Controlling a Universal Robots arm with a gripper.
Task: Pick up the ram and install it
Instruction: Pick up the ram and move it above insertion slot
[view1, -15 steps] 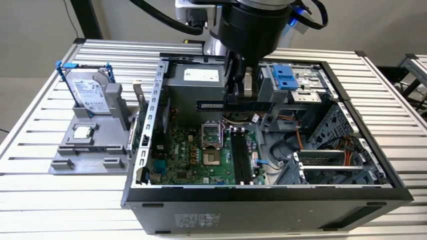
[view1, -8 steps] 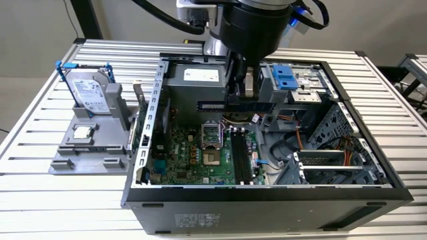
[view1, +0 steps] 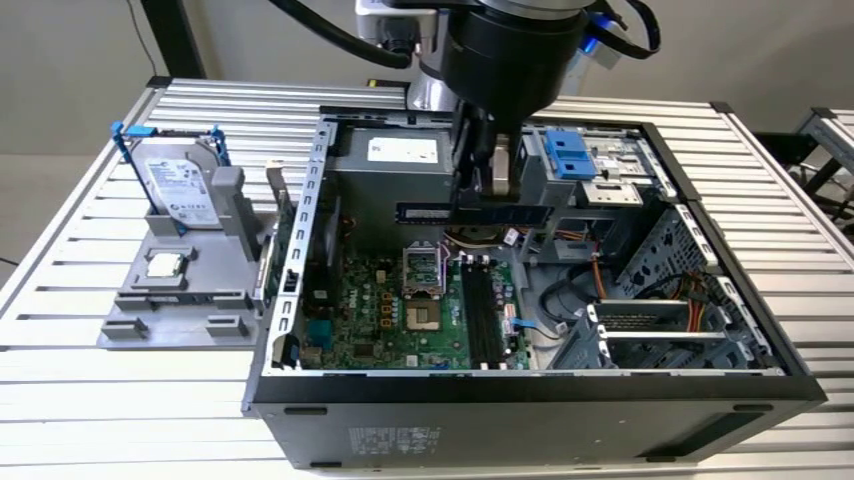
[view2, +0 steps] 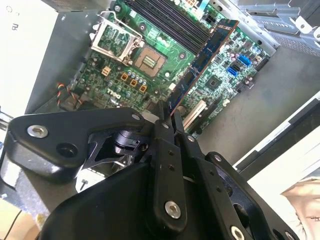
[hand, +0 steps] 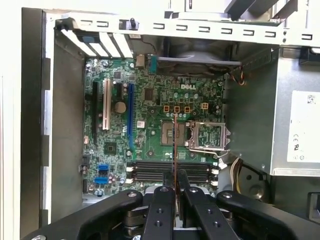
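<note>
Dark-blue ram sits clamped between the fingers above the motherboard.

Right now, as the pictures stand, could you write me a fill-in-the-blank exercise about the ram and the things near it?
1. The end effector is shut on the ____, a long thin stick.
2. It hangs over the green ____ inside the open case.
3. The hard drive stands outside the case, at the exterior view's ____.
4. The black memory slots on the board are ____.
Missing words: ram; motherboard; left; empty.
</note>
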